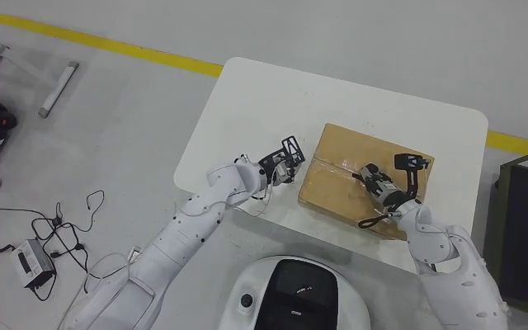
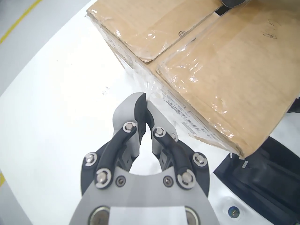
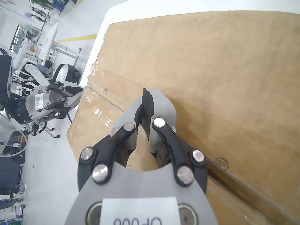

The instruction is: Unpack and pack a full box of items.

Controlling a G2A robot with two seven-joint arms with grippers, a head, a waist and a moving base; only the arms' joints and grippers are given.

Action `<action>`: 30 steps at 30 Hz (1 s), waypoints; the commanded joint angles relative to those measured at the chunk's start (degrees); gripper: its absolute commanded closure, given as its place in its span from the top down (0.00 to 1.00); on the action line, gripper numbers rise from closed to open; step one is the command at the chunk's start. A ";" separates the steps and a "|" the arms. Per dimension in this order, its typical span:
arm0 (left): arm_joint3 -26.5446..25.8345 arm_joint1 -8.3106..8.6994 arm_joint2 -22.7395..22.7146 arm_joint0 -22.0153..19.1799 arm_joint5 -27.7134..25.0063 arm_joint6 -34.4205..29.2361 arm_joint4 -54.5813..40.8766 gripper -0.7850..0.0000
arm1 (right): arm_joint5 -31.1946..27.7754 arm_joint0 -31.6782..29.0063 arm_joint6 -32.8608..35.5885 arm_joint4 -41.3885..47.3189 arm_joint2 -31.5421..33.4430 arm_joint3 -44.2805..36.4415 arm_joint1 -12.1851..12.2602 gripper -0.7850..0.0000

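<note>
Counted two tools, both with fingers pressed together, the left one pinching the clear tape on the box's side and the right one gripping nothing. Found the left tool (image 2: 143, 108) low over the table (image 2: 58, 83), just beside the labelled side wall of the box (image 2: 211, 47), near one end of its seam. Found the right tool (image 3: 147, 108) above the box top, close to the seam between the two flaps. Counted one cardboard box, flaps down, clear tape wrinkled at the seam's end, sitting on the white table toward the right arm's side. Noted beyond the table one yellow floor line (image 1: 124, 48) and a tangle of black cables (image 1: 58, 239) on the floor.
</note>
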 commanded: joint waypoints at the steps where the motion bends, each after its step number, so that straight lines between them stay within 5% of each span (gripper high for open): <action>1: -0.61 0.15 -0.27 0.42 0.31 0.49 1.22 0.00 | 0.07 -0.04 0.07 0.01 0.01 -0.01 -0.02 0.00; 8: -0.56 0.28 -1.30 1.18 0.11 1.25 0.42 0.00 | 0.10 -0.04 0.10 -0.08 0.03 -0.15 -0.08 0.00; 9: -0.32 0.26 -1.47 1.16 -0.18 1.24 -0.35 0.05 | 0.14 -0.02 0.13 -0.08 0.04 -0.22 -0.09 0.00; 11: -0.03 0.23 -1.71 1.07 -0.52 1.14 -1.08 0.42 | 0.18 -0.02 0.15 -0.14 0.08 -0.37 -0.10 0.00; 15: 0.20 0.19 -2.18 1.08 -1.00 1.54 -2.59 0.53 | 0.20 -0.09 0.16 -0.23 0.15 -0.59 -0.13 0.00; 30: 5.06 -0.91 -0.62 -1.33 -0.59 2.82 -5.13 0.36 | 0.48 0.04 0.16 -0.52 -0.07 -0.56 -0.30 0.00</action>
